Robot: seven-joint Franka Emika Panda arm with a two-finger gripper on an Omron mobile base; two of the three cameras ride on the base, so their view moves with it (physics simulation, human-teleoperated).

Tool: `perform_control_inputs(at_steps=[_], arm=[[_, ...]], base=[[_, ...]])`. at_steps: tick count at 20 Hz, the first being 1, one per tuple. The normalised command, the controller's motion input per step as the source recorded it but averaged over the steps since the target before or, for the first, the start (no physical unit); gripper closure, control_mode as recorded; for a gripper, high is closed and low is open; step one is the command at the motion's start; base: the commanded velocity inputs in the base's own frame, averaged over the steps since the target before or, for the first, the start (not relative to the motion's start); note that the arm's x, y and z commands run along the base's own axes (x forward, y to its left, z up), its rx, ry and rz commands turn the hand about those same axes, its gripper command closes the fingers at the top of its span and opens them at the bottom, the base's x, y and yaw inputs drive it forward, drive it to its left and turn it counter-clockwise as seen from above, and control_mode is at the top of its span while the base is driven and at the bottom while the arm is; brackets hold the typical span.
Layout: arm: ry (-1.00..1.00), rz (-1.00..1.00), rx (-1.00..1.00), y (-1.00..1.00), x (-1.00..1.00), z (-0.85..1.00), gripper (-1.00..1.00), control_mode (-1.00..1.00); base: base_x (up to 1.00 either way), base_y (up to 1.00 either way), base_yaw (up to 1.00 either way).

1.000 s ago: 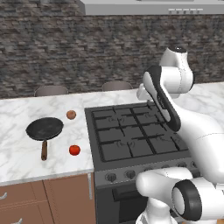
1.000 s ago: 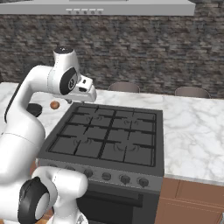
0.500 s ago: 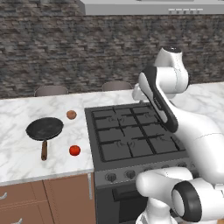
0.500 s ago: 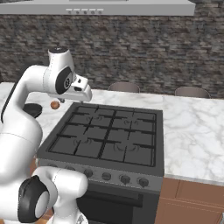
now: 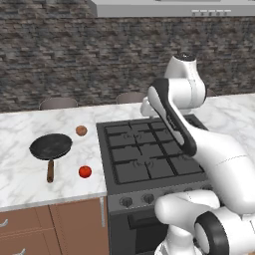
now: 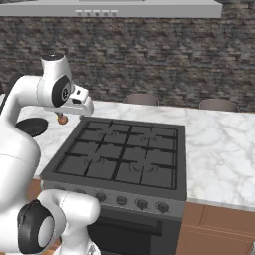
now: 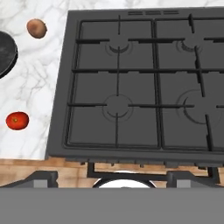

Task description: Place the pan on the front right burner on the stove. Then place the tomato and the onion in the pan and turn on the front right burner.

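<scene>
We see a black pan [image 5: 51, 146] with a brown wooden handle, a bright red tomato [image 5: 85, 172] and a brownish-orange onion [image 5: 81, 130] — all on a white counter [image 5: 22, 172] veined with grey marble. To the right, the stove [image 5: 147, 154] is black with a grey front panel. The far wall [image 5: 74, 60] is dark mottled stone; the near cabinets [image 5: 55, 226] are reddish-brown wood — the arm [image 5: 179, 99] white with dark joints.

Even, bright, rendered light with no clear source. The marble surface [image 5: 30, 174] looks pale and flat; the pan [image 5: 51, 146] and tomato [image 5: 85, 172] cast only faint soft shadows. The stove [image 7: 140, 83] grates stay matte, without glare. All views are slightly soft and low-detail.
</scene>
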Motion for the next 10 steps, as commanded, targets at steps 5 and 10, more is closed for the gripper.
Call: perform_control_inputs(at_steps=[5, 10], arm=[[0.00, 0.00, -0.01, 0.48, -0.07, 0.00, -1.00, -1.00], [0.00, 0.00, -0.01, 0.50, -0.08, 0.00, -1.00, -1.00]], base=[[0.00, 0.00, 0.00], [0.00, 0.00, 0.00]])
